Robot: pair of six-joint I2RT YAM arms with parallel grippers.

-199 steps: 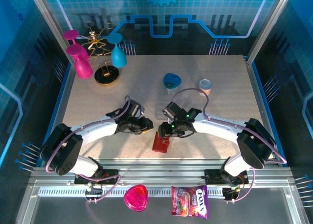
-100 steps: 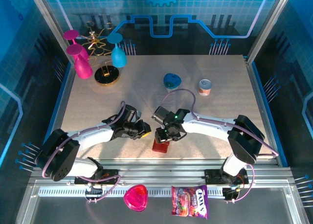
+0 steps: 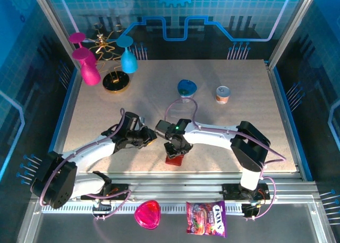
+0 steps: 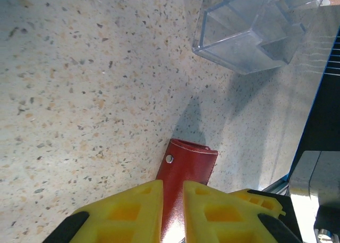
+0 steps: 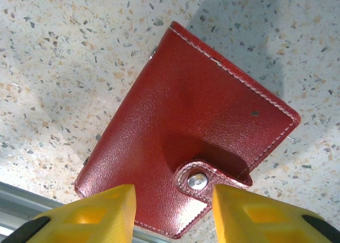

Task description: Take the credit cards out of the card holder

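The dark red card holder (image 3: 173, 159) lies closed and flat near the table's front edge. In the right wrist view the card holder (image 5: 196, 126) has its strap tab (image 5: 199, 179) unsnapped. My right gripper (image 5: 172, 211) hangs open just above it, one yellow finger on each side of the tab. My left gripper (image 3: 154, 140) sits at the holder's left. Its yellow fingers (image 4: 122, 211) leave only a thin slit, and the card holder (image 4: 188, 161) shows beyond and beneath them. Whether they touch it I cannot tell. The credit cards are hidden.
A clear plastic tray (image 4: 255, 36) stands just behind the grippers. Farther back are a blue dish (image 3: 186, 87), a small can (image 3: 222, 94) and pink and blue glasses (image 3: 87, 68) by a gold stand. A pink heart dish (image 3: 147, 214) and candy bag (image 3: 206, 218) lie on the front ledge.
My right gripper has slid left and come down over the card holder. The left gripper has drawn back slightly to the left. The card holder has not moved.
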